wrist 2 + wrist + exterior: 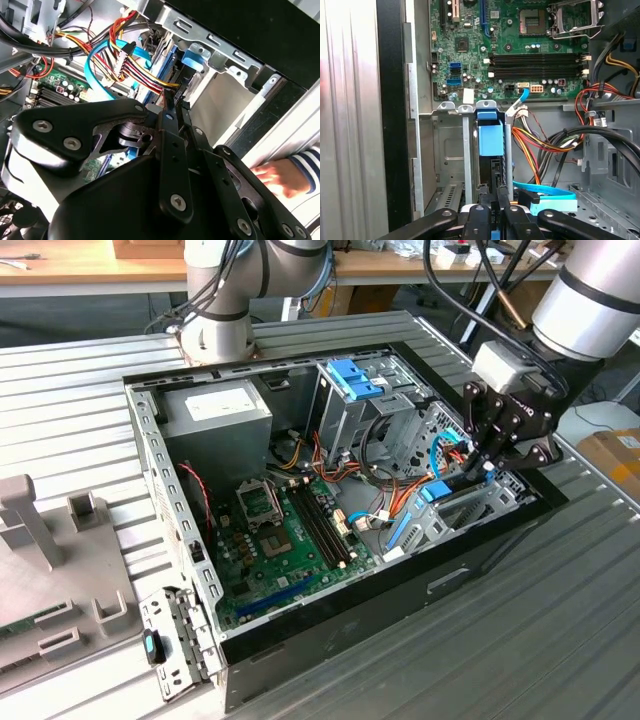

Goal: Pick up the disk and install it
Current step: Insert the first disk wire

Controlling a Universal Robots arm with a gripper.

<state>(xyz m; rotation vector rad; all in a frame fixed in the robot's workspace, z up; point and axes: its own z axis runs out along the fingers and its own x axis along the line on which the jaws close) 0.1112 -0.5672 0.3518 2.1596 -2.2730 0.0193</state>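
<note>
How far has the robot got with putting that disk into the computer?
Pick-up looks done: the disk stands edge-on in the metal drive cage of the open computer case. In hand: the gripper is shut on the disk's near edge. Left: the gripper has not let go, and whether the disk is fully seated cannot be told.

arm bent down, end effector (487, 462) fingers nearly together, pointing downward.
</note>
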